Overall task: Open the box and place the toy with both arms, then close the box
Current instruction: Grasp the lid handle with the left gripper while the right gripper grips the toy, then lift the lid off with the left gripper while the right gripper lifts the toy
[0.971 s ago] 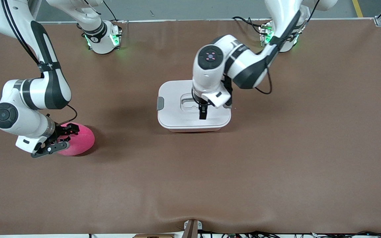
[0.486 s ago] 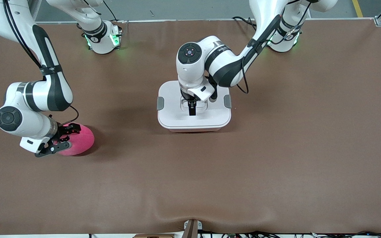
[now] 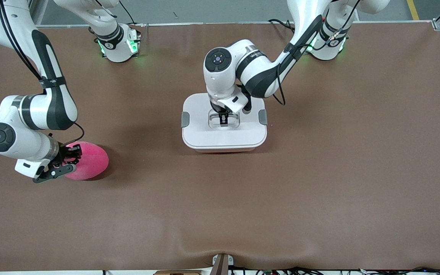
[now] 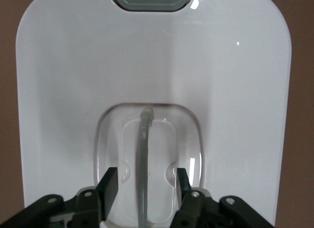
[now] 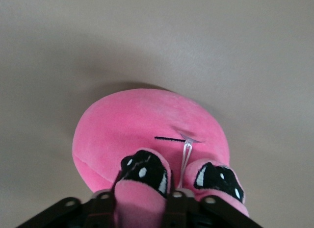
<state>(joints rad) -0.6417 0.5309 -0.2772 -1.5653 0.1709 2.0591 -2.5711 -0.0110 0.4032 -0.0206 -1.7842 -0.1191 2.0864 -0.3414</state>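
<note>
The box (image 3: 204,133), a pink tub under a flat white lid, stands mid-table with its grey side clips (image 3: 185,119) down. My left gripper (image 3: 224,121) is lowered into the lid's recessed centre. In the left wrist view its fingers (image 4: 111,181) straddle the grey handle bar (image 4: 143,139), with a gap on each side, so the left gripper (image 4: 146,173) is open. The pink plush toy (image 3: 90,162) lies on the table toward the right arm's end. My right gripper (image 3: 69,160) is shut on it. In the right wrist view the right gripper (image 5: 141,196) pinches a fold of the toy (image 5: 142,125) by one dark eye.
The brown table mat (image 3: 319,172) stretches bare around both things. The two arm bases (image 3: 118,46) stand along the edge farthest from the front camera. A small bracket (image 3: 222,263) sits at the nearest edge.
The left gripper swung over the lid's centre, dropped into the handle recess, and its fingers narrowed. The right gripper's fingers closed on the toy and pinched its plush.
</note>
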